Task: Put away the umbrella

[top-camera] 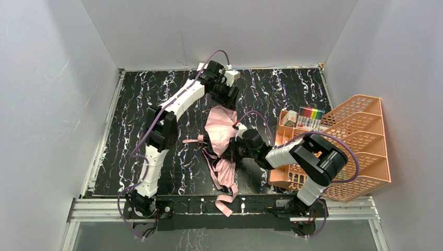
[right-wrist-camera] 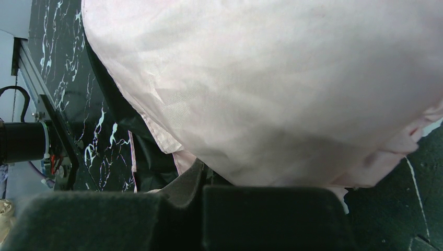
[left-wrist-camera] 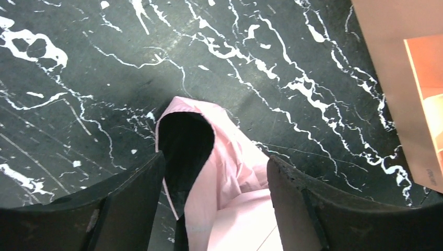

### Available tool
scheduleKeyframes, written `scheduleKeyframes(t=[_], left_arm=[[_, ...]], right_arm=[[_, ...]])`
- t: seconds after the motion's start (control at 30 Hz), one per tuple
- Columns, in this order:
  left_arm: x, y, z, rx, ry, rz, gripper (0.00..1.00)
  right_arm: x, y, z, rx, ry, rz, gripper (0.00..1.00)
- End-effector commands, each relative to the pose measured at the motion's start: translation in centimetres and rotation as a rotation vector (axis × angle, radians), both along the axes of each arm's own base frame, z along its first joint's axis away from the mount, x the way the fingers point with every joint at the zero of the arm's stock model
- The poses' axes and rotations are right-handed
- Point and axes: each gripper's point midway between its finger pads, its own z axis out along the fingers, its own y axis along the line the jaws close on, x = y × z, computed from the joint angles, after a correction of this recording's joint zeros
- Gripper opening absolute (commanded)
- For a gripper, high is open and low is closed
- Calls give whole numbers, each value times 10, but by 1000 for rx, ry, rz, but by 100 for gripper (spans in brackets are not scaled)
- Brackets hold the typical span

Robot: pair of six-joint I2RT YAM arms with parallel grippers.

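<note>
The umbrella (top-camera: 219, 130) lies twelve-to-six; left fingers (left-wrist-camera: 130, 204), wide apart, straddle its twelve o'clock tip; right fingers (right-wrist-camera: 261, 214) are pinched shut on its middle.

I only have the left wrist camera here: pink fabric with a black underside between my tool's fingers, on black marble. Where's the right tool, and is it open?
Observer: The right tool is shut, pressed against the middle of the umbrella, on the base side of the left tool.
Operator: Which end of it am I at?
Observer: The far end; at the near end a pink strap trails over the edge of the table.
Operator: Anything off to my right?
Observer: An orange mesh rack stands at the table's right side, with marker pens in a far compartment.
</note>
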Motion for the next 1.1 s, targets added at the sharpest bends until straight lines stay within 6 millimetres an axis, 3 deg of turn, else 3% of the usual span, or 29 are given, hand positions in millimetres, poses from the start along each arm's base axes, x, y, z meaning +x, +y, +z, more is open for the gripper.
scheduleKeyframes(t=[0.0, 0.1, 0.37, 0.47, 0.6, 0.7, 0.8, 0.97, 1.07], left_arm=[[6, 15, 8, 40, -32, 10, 67], [3, 13, 4, 35, -18, -5, 53], [-3, 10, -6, 24, 21, -24, 38], [-6, 10, -7, 18, 29, -35, 37], [-11, 11, -11, 20, 44, -47, 44], [-14, 12, -14, 24, 51, -51, 43], [-14, 10, -15, 17, 57, -53, 34], [-8, 8, -5, 3, 37, -34, 1], [-1, 7, 13, -11, -1, -6, 0]], right_arm=[[-31, -44, -60, -230, 132, -1, 0], [-31, -44, -60, -230, 133, 1, 0], [-31, -45, -59, -232, 134, -5, 0], [-32, -45, -60, -234, 136, -5, 0], [-32, -45, -61, -235, 138, -4, 0], [-32, -45, -61, -234, 139, -2, 0], [-32, -45, -61, -234, 141, -3, 0], [-33, -46, -62, -238, 144, -7, 0], [-33, -46, -63, -239, 149, -10, 0]])
